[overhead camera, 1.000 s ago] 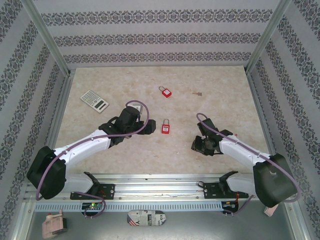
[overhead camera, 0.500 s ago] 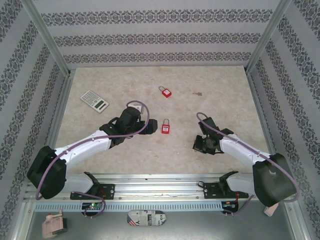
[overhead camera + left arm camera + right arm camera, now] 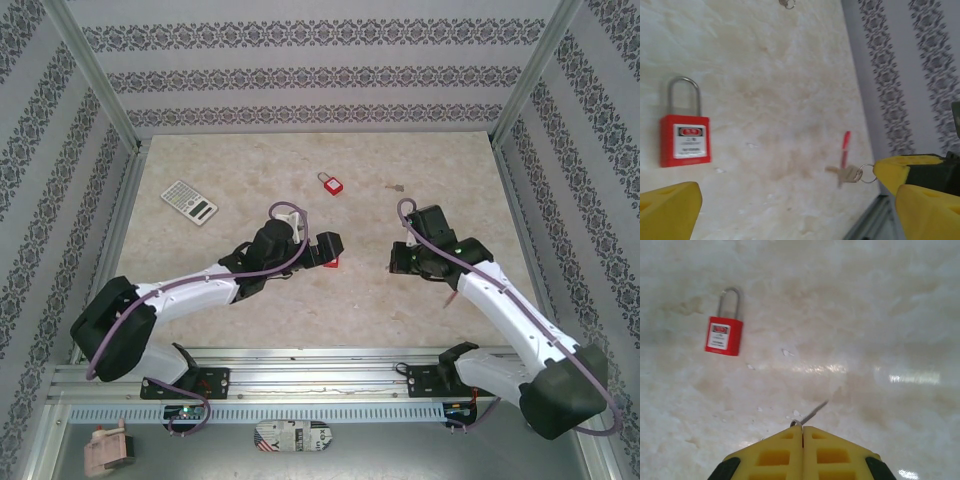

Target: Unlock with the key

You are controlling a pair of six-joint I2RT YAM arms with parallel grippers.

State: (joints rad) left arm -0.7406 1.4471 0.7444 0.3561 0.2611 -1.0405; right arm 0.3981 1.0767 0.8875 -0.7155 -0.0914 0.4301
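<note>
Key [image 3: 812,413] gripped at the tips of the clenched right fingers [image 3: 775,457] above the bench [image 3: 450,170], left fingers [image 3: 667,205] held wide apart, red padlock [image 3: 331,263] laid flat just beside them

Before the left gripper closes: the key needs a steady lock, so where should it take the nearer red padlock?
Grip the red body, not the thin shackle. It lies flat, label up, so come from above with the open left gripper, fingers on the body's two side edges. That likely leaves the end opposite the shackle free for the key.
</note>
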